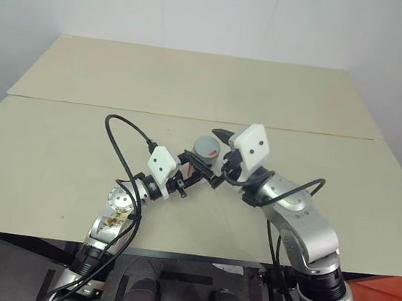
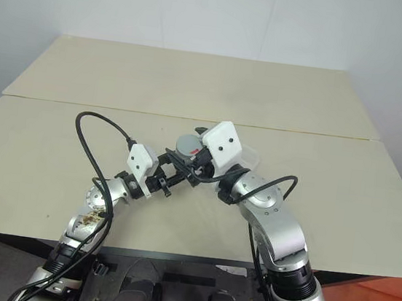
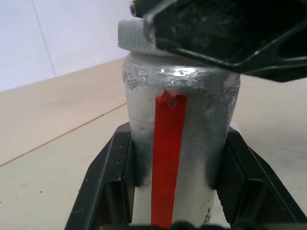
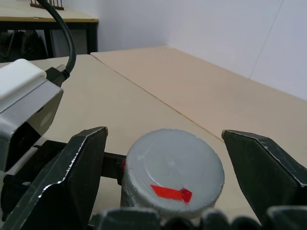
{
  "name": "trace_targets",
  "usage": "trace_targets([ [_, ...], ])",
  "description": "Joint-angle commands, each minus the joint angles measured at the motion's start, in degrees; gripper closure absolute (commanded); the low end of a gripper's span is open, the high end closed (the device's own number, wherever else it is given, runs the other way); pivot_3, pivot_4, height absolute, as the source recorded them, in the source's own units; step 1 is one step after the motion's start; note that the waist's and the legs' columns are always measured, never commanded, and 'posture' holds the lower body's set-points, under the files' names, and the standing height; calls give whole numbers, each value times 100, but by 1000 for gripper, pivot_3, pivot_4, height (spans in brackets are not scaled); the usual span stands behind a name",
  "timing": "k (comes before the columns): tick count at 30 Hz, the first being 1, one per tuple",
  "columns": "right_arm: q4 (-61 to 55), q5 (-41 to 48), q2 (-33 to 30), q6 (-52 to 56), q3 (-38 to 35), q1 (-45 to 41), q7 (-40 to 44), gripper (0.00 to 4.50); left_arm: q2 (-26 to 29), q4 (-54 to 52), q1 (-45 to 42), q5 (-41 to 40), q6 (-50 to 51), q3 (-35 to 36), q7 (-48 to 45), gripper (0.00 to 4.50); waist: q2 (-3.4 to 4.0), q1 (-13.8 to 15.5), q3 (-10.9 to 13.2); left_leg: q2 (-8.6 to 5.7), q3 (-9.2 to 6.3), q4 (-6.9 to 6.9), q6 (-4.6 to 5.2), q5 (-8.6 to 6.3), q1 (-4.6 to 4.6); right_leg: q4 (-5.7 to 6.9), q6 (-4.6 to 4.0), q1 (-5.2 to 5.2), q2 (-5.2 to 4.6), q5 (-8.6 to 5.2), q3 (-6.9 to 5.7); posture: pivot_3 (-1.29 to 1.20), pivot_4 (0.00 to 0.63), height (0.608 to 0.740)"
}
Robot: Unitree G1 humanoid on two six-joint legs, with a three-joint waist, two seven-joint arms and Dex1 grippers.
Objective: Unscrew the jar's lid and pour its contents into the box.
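The silver-grey jar (image 3: 177,143), with a red strip down its side, stands upright above the table between the two black fingers of my left gripper (image 1: 197,167), which is shut on its body. The round grey lid (image 4: 172,165) with a small red mark sits on top of the jar. My right gripper (image 4: 163,139) is open, with one finger on each side of the lid and a gap to both. The clear box (image 2: 249,156) lies on the table just behind my right wrist. The contents are hidden inside the jar.
The pale table (image 1: 55,140) stretches wide on both sides, with a seam (image 1: 190,118) across it behind the arms. Black cables (image 1: 124,148) loop up from my left wrist. The white camera block (image 4: 24,105) of my left wrist sits close beside the jar.
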Motion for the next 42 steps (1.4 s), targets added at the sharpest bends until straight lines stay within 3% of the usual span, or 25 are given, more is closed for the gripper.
trace_targets([
  [1, -111, -13, 7, 37, -78, -60, 56, 29, -31, -198, 7, -33, -115, 0, 38, 2616, 0, 0, 0, 0, 0, 0, 0, 0, 0, 0, 0, 0, 0, 0, 0, 0, 150, 740],
  [2, -113, -10, 2, 51, -78, -59, 78, 29, -32, -200, 10, -29, -115, -5, 38, 2616, 0, 0, 0, 0, 0, 0, 0, 0, 0, 0, 0, 0, 0, 0, 0, 0, 150, 740],
  [5, -107, -21, 39, 102, -82, -62, 66, 647, -6, -209, 39, -60, -118, -12, -25, 2616, 0, 0, 0, 0, 0, 0, 0, 0, 0, 0, 0, 0, 0, 0, 0, 0, 150, 740],
  [8, -70, -66, 40, 129, -82, -66, 65, 1692, 4, -211, 53, -63, -112, -4, -29, 2616, 0, 0, 0, 0, 0, 0, 0, 0, 0, 0, 0, 0, 0, 0, 0, 0, 150, 740],
  [11, -48, -100, 54, 127, -83, -61, 60, 1852, 9, -213, 52, -64, -105, -8, -30, 2616, 0, -1, 0, 0, 0, 0, 0, 0, 0, 0, 0, 0, 0, 0, -1, 0, 150, 740],
  [16, 9, -188, 31, 48, -96, -77, 128, 3352, 10, -238, 65, -81, -101, -26, -51, 2616, 0, -3, 0, 1, -1, 0, 0, 0, 0, 0, 0, 0, 0, 0, 0, 0, 150, 740],
  [24, 164, -47, -164, -110, -339, -171, 480, 3352, 62, -267, 113, -122, -99, -6, -160, 2616, 0, 0, 0, 1, 9, 0, 0, 0, 0, -2, 0, 1, 0, 0, -2, 0, 150, 740],
  [32, -170, 368, -203, 188, -583, -231, 760, 740, 33, -219, 118, -64, -106, -6, -110, 2616, 0, -3, 0, 1, 10, -2, 0, 0, 0, -3, 0, 0, 1, 0, -2, 0, 150, 740],
  [35, -281, 326, -348, 190, -467, -204, 874, 14, 37, -215, 107, -70, -110, -2, -123, 2616, 0, -3, 0, 1, 7, -2, 0, 0, 0, -3, 0, 1, 0, 0, -2, 0, 150, 740],
  [42, -142, 54, -266, 190, -247, -113, 660, 14, 32, -257, 70, -143, -96, -6, -207, 2616, 0, -7, 0, 1, 9, -2, 0, 0, 0, -2, 0, 0, 1, 0, -2, 0, 150, 740],
])
